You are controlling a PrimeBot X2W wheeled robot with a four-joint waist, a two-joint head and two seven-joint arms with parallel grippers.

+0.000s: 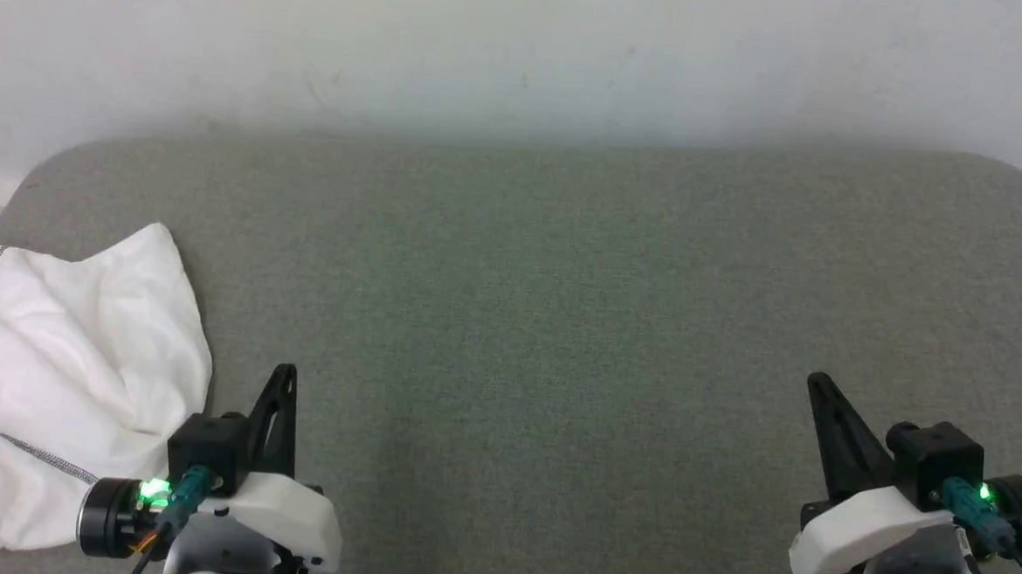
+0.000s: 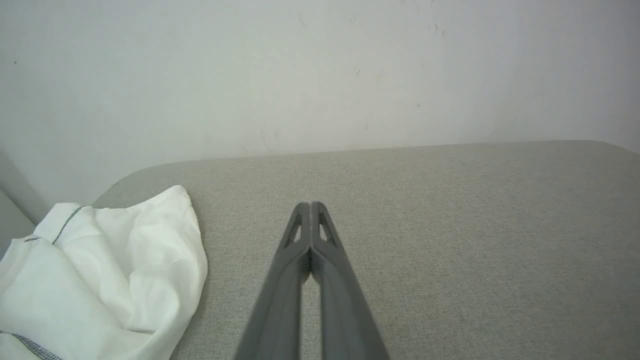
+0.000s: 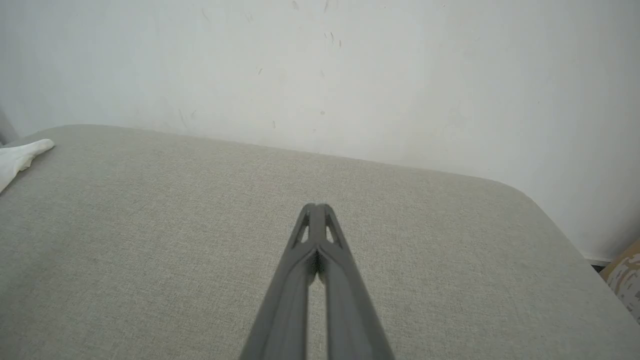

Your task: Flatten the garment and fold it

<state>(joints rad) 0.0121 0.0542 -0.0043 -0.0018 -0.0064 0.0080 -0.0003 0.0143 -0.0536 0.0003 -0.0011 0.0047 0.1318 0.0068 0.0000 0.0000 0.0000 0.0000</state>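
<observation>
The white, thin long-sleeved shirt with dark grey stitched seams lies crumpled at about 9 o'clock on the grey fabric-covered worktop. It is bunched against the left edge and seems to spill past it. The left jaws sit at 7 o'clock, just beside the cloth, their two long dark fingers pressed together with nothing between them. The right jaws, at 5 o'clock, are likewise closed and empty, well apart from the shirt.

The danger I see is that edge: a nudge or a one-sided tug toward 9 o'clock could slide the heap off the worktop. The cloth is thin and layered, so a pinch may take several folds at once and leave it twisted rather than flat.

A plain pale wall runs along 12 o'clock. Nothing lies between the jaws and the shirt, though the right arm has the whole width to cross.
</observation>
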